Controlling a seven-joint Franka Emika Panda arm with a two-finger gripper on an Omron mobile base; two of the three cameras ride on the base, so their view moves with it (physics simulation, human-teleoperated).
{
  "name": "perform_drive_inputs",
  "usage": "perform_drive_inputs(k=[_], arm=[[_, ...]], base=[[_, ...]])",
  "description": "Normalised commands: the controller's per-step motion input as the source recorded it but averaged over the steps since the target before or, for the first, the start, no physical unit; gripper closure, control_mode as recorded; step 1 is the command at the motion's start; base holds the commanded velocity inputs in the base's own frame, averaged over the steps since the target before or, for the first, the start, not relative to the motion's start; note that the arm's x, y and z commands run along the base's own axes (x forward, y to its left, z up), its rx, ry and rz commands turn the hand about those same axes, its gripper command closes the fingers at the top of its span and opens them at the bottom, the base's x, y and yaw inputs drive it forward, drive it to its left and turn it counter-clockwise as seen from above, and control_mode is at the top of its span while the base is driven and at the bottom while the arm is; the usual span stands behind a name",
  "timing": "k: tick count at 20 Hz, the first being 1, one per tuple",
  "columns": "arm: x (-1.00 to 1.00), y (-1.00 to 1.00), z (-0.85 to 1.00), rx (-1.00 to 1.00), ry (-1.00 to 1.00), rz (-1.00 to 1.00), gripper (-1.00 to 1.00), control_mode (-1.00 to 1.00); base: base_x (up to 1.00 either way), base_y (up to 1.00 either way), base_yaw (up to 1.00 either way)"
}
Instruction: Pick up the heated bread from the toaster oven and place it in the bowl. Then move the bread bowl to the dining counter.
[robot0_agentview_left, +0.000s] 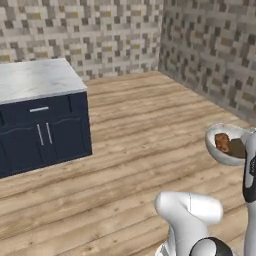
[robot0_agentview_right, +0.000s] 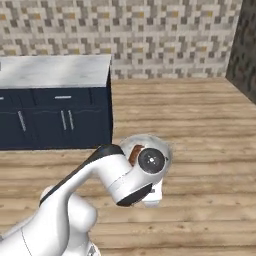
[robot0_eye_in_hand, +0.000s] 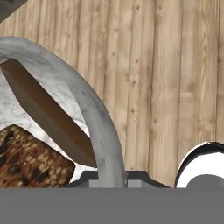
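1. Claw (robot0_eye_in_hand: 113, 175) is closed on the rim of the bowl (robot0_eye_in_hand: 94, 113); in the hand view the grey rim runs down right to the claw at the bottom edge.
2. In the left base view, the bowl (robot0_agentview_left: 225, 145) is in the air above the wooden floor (robot0_agentview_left: 145, 130), at the right edge of the picture, beside the white arm (robot0_agentview_left: 249, 170).
3. In the right base view, the bowl (robot0_agentview_right: 157, 145) is partly hidden behind the round wrist joint of the arm (robot0_agentview_right: 120, 175); only its pale rim and a bit of brown inside show.
4. Inside the bowl lies the heated bread (robot0_eye_in_hand: 30, 159), an orange-brown rough piece at the lower left of the hand view.
5. A darker brown flat piece (robot0_eye_in_hand: 48, 113) leans across the inside of the bowl, just above the bread and reaching toward the rim near the claw.
6. In the left base view the bread (robot0_agentview_left: 222, 142) shows as a small brown lump in the bowl, with the darker piece (robot0_agentview_left: 238, 148) just beside it.
7. The dining bench (robot0_agentview_left: 35, 77), with white marble top over navy drawers, stands at the left, well apart from the bowl.
8. In the right base view the same bench (robot0_agentview_right: 55, 70) is at the upper left, before the mosaic tile wall (robot0_agentview_right: 150, 35).
9. The bowl is over the floor, not over the bench.
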Motion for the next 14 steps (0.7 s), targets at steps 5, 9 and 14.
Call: perform_drive_inputs(k=[5,9,14], arm=[[0.0,0.0,0.0,0.0,0.0,0.0,1.0,1.0],[0.0,0.0,0.0,0.0,0.0,0.0,1.0,1.0],[0.0,0.0,0.0,0.0,0.0,0.0,1.0,1.0]], base=[[0.95,0.83,0.5],[1.0,0.99,0.36],[1.0,1.0,0.24]])
